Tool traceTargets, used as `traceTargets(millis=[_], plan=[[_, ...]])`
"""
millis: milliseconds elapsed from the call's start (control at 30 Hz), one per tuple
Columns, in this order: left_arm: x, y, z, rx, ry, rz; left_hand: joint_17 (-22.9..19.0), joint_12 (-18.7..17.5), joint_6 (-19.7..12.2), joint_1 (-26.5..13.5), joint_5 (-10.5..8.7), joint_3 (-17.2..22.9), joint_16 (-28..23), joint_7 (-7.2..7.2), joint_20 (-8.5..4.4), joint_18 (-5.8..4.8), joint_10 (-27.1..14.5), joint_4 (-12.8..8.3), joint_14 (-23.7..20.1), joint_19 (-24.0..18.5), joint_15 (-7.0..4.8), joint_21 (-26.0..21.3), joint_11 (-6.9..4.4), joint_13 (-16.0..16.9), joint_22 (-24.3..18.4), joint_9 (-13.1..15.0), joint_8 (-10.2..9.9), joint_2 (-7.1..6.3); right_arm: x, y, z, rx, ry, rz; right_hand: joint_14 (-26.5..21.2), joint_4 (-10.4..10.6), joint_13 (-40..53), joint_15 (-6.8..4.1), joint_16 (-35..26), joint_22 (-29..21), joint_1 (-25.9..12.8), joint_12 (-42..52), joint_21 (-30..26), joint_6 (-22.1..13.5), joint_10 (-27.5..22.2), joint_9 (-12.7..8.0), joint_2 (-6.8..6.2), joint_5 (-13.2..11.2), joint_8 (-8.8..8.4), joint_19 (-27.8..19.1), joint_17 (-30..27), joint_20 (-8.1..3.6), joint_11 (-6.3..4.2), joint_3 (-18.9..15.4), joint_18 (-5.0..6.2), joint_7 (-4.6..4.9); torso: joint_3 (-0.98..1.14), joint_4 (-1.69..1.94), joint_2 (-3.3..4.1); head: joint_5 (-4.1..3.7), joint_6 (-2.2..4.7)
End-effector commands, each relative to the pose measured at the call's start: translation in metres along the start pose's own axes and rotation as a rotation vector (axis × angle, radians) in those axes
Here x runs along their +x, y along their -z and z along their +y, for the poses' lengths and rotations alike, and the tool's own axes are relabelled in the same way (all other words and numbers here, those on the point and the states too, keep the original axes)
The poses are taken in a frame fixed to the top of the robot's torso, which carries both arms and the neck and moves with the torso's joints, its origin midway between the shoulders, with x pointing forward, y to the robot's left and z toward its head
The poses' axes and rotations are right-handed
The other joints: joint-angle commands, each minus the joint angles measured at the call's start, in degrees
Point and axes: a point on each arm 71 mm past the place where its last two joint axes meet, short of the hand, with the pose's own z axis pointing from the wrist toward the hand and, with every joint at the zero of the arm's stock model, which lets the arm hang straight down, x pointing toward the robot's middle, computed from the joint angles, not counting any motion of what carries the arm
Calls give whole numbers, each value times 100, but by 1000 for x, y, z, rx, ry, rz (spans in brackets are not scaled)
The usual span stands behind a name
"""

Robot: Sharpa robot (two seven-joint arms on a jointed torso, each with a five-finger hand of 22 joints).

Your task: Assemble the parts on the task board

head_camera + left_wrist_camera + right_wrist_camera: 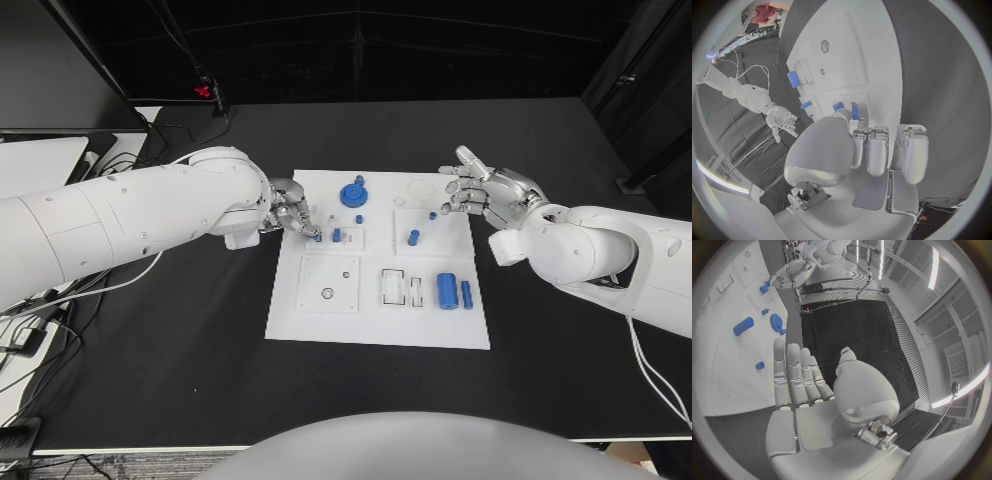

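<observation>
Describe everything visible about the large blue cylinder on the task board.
The large blue cylinder looks like smooth, solid-coloured plastic with rounded ends. It lies on its side on the white task board, near the board's right edge, beside a thinner blue pin. Neither hand touches it; the right hand hovers farther back.

Matt white task board [378, 320], glossy blue plastic parts [447, 290], matt black table [173, 370].

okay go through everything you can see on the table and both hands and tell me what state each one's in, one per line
Left hand: fingers pinched around a small blue part at the task board's left edge.
Right hand: open, holding nothing, at the board's right edge.
Blue gear: seated at the board's far end.
Large blue cylinder: lying flat on the board.
Slim blue cylinder: lying flat beside it.
</observation>
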Motion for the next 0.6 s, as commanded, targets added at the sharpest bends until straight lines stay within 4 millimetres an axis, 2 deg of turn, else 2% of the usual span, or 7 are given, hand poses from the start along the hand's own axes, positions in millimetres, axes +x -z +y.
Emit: traceTargets(millis=[33,600], plan=[[4,-1,1,-19,-19,31,1510,-26,21,191,41,352,5,-71,36,-36,627,-319,611,608,-11,18,-3,1493,1508,5,15,214,2,0,2,-12,-4,14,-38,2,-11,-11,26,-6,-10,40,-27,-46,-46,-10,50,40,30,-22,-10,22,-3,-37,53,151,-1,4,1,-4,-6],[7,-3,-1,-29,-23,39,1510,-26,12,170,39,376,5,-66,38,-36,627,-318,611,608,-8,18,0,1493,1508,7,15,212,2,0,2,-12,-5,15,-38,2,-11,-11,26,-6,-10,40,-27,-46,-46,-10,50,40,30,-22,-10,22,-3,-37,53,151,-1,1,1,-8,-19]])
